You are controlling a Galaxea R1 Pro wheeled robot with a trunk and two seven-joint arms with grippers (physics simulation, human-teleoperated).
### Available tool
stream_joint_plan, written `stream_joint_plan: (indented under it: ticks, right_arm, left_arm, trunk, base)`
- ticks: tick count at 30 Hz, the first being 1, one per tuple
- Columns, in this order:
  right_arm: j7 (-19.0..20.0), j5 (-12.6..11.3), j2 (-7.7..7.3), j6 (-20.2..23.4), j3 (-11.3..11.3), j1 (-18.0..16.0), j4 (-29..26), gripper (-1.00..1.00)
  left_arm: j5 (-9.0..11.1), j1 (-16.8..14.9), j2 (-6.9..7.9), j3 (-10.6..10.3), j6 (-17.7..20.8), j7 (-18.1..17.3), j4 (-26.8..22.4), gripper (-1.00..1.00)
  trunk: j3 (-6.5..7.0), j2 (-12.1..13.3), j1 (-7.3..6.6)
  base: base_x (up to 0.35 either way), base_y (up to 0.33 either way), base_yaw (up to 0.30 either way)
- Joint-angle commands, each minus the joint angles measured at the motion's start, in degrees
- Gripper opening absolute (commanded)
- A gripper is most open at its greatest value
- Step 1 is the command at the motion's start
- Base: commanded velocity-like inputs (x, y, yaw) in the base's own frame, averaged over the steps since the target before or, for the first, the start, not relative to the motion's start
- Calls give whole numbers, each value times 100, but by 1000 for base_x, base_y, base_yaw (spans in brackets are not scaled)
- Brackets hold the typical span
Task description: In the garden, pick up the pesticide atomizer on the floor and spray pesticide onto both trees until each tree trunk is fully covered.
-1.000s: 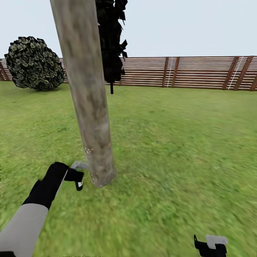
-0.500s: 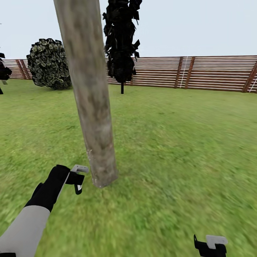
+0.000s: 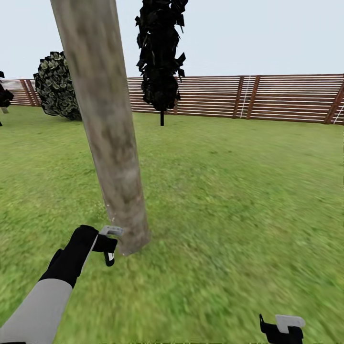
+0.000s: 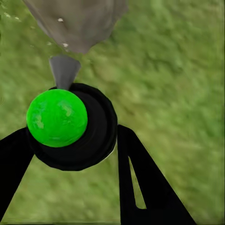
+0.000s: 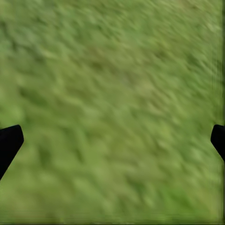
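Note:
One tree trunk, thick, smooth and grey-beige, rises from the grass at centre left of the head view and leaves the picture at the top. My left gripper is down at its base, shut on the pesticide atomizer, whose grey nozzle almost touches the bark. In the left wrist view the atomizer is a dark round body with a bright green spot. It sits between my left gripper's black fingers, and its grey nozzle points at the trunk. My right gripper hangs low at the right, open over grass.
A brown slat fence closes the lawn at the back. A round dark bush stands at the far left, and a narrow black-leaved plant on a thin stem stands before the fence. Open grass spreads to the right of the trunk.
The whole view has swung, first left then sideways, so the trunk and background have shifted in the picture. My left gripper still holds the atomizer and sits closer to the trunk's base. The right gripper is unchanged.

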Motion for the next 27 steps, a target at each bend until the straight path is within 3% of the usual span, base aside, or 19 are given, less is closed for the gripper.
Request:
stream_joint_plan:
  ticks: [1,3,5,7,9,12,14,19,27]
  right_arm:
    - [0,-1,1,0,0,0,0,100]
    - [0,-1,1,0,0,0,0,100]
    - [0,0,4,0,0,0,0,100]
    - [0,-1,4,0,0,0,0,100]
    - [0,0,1,0,0,0,0,100]
    - [0,1,1,0,0,0,0,100]
    - [0,-1,3,0,0,0,0,100]
    - [0,-1,6,0,0,0,0,100]
    - [0,0,-3,0,0,0,0,100]
  left_arm:
    - [1,0,10,3,-6,4,44,-100]
    - [-6,7,69,133,-59,9,425,-100]
    - [-15,9,221,390,-583,10,978,-100]
    - [-17,8,246,468,-925,15,1169,-100]
    - [-11,3,174,493,-1128,48,1281,-100]
    - [-19,1,-121,488,-1173,264,1305,-100]
    - [-7,1,-281,502,-1201,747,1356,-100]
    - [8,14,-207,543,-1220,1046,1546,-100]
    - [10,226,-213,554,-1261,1071,1547,-100]
  trunk:
    - [0,0,0]
    - [0,0,0]
    - [0,0,0]
    - [0,0,0]
    - [0,0,0]
    - [0,0,0]
    - [0,0,0]
    - [0,0,0]
    - [0,0,0]
  base:
    - [-56,-34,0]
    - [-27,-17,0]
    - [-6,-3,0]
    - [-2,-1,0]
    - [0,0,0]
    - [0,0,0]
    - [0,0,10]
    - [0,0,204]
    - [235,-152,32]
